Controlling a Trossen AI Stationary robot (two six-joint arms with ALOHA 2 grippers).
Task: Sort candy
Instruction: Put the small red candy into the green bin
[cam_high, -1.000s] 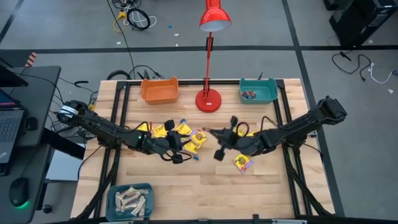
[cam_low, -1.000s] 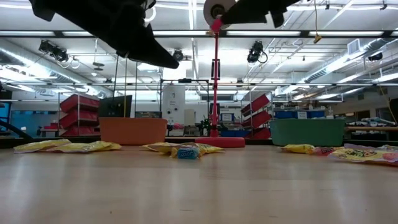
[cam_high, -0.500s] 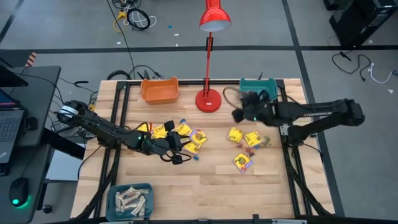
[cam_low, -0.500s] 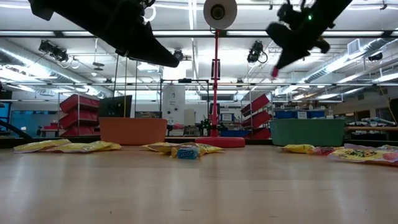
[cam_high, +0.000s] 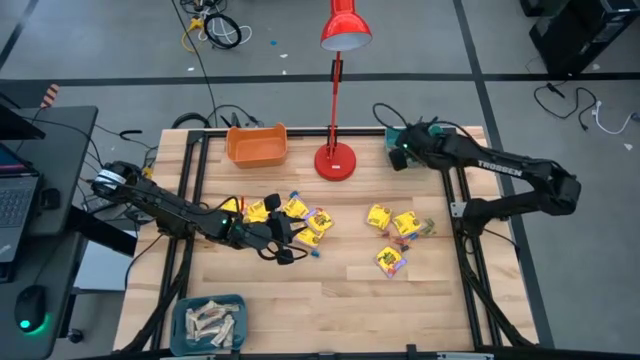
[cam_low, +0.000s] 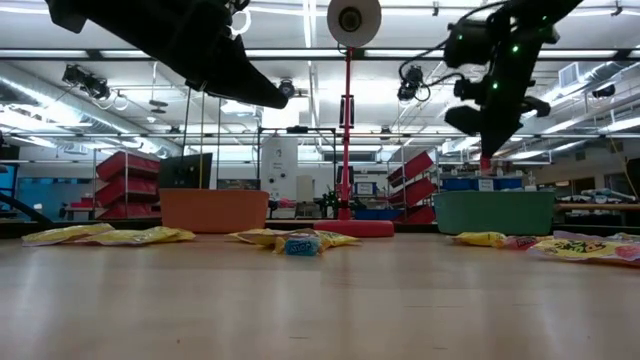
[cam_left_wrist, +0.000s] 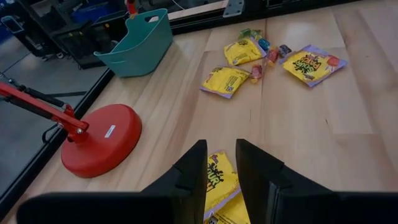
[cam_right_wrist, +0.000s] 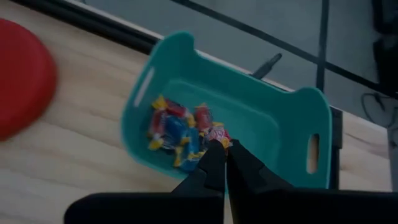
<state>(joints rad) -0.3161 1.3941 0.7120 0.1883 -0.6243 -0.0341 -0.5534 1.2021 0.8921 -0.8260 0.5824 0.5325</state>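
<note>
Wooden worktop (cam_high: 330, 290) with a dark frame along its edges; the near half is mostly bare wood, open room between the two candy clusters; red lamp (cam_high: 336, 160) base stands at the far edge between the orange bin (cam_high: 257, 146) and the teal bin (cam_high: 432, 150); a third bin with pale bars (cam_high: 209, 322) sits at the near left corner; left gripper (cam_high: 285, 240) hangs low over the left cluster of yellow packets (cam_high: 305, 222), fingers parted with a narrow gap and nothing between them, clear in the left wrist view; right gripper (cam_right_wrist: 222, 157) hangs over the teal bin at the far right edge, fingers pinched together on a small red candy piece (cam_right_wrist: 217, 134) at the tips; right cluster of yellow packets (cam_high: 392, 222) lies mid-right, one more packet (cam_high: 390, 261) nearer; right wrist view alone shows red, blue and yellow pieces (cam_right_wrist: 174, 129) inside the teal bin; low view shows a blue piece (cam_low: 300, 244) lying among the packets, and the room behind.
</note>
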